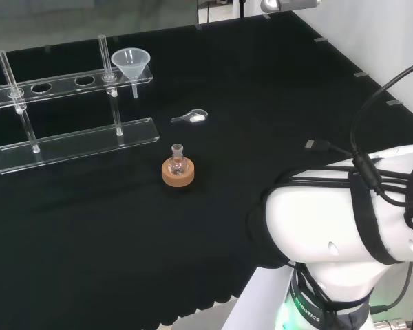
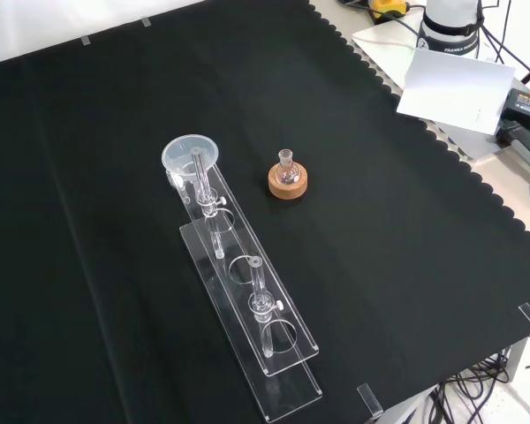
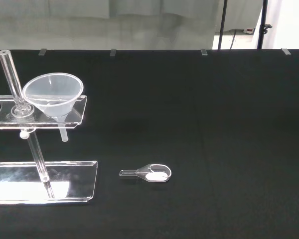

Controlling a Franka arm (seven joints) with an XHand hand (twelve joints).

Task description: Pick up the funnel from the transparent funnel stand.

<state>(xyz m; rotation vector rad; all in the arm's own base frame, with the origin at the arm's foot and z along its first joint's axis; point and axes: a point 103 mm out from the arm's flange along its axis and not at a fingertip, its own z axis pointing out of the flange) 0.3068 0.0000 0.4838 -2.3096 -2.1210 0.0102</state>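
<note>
A clear funnel [image 1: 131, 63] sits in the end hole of the transparent stand's upper shelf [image 1: 55, 86], at the back left of the head view. Its stem hangs down through the hole above the stand's base plate [image 1: 76, 143]. In the front view the funnel [image 2: 191, 155] is at the far end of the stand [image 2: 265, 353], which runs towards the near edge of the cloth. The wrist view looks at the funnel [image 3: 53, 94] and the stand's shelf [image 3: 77, 117] from a distance across the cloth.
A small round flask on a cork ring [image 1: 177, 168] stands near the stand, also in the front view [image 2: 288, 177]. A clear scoop with white powder [image 1: 193, 117] lies near the funnel. The arm's white link [image 1: 344, 220] is at the right.
</note>
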